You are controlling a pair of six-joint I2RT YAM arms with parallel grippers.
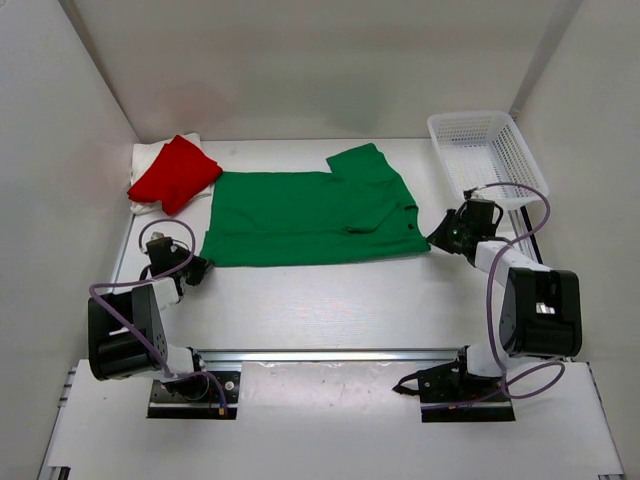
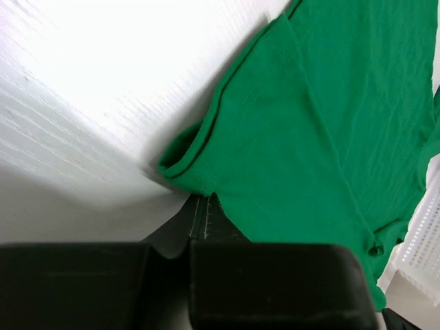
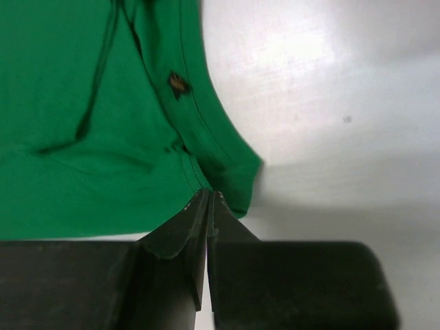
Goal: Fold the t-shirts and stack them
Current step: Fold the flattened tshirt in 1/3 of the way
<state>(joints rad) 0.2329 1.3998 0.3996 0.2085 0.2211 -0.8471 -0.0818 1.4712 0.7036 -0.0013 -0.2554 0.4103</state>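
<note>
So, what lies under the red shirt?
A white shirt: only its edges show at the left side of the red shirt. Its middle is covered.

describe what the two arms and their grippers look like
The arms match. The left arm and right arm each have boxy black motor housings joined by white links, bolted to black base plates. A purple cable loops along each one. The left gripper and right gripper have matte black fingers that taper to thin wedge tips, mounted on a wide black block.
</note>
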